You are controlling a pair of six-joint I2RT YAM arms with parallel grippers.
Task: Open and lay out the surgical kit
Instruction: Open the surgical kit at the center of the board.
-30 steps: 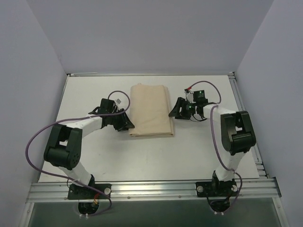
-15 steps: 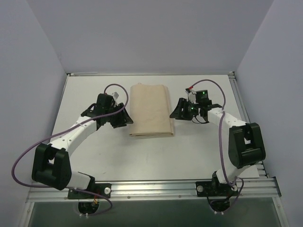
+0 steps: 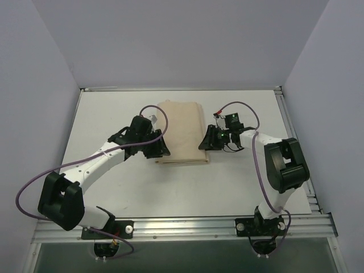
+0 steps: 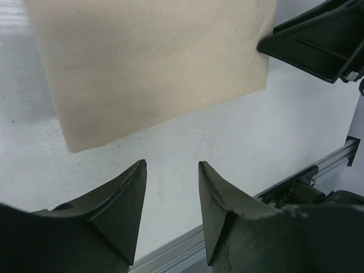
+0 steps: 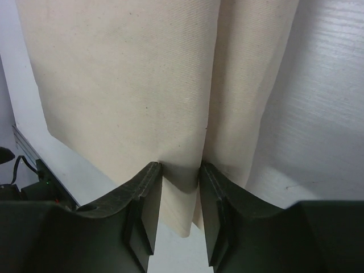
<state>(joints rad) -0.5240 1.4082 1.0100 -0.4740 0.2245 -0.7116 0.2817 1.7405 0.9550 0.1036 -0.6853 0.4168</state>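
Note:
The surgical kit is a folded beige cloth bundle (image 3: 179, 132) lying flat in the middle of the white table (image 3: 108, 111); no tray or instruments show. My left gripper (image 3: 161, 151) stands open just off the bundle's near-left corner. In the left wrist view nothing lies between its fingers (image 4: 122, 196), and the bundle (image 4: 153, 62) is ahead of them. My right gripper (image 3: 203, 144) is at the bundle's right edge near the front corner. In the right wrist view its jaws (image 5: 181, 168) stand apart on the cloth (image 5: 125, 79), with a fold edge between them.
Grey walls close in the table on three sides. An aluminium rail (image 3: 182, 227) with both arm bases runs along the near edge. Purple cables (image 3: 31, 176) loop off each arm. The right gripper's black fingers (image 4: 318, 40) show at the top right of the left wrist view.
The left arm swung right and up to the bundle's near-left corner, and its jaws widened. The right gripper slid along the bundle's right edge, its jaws narrowing a little.

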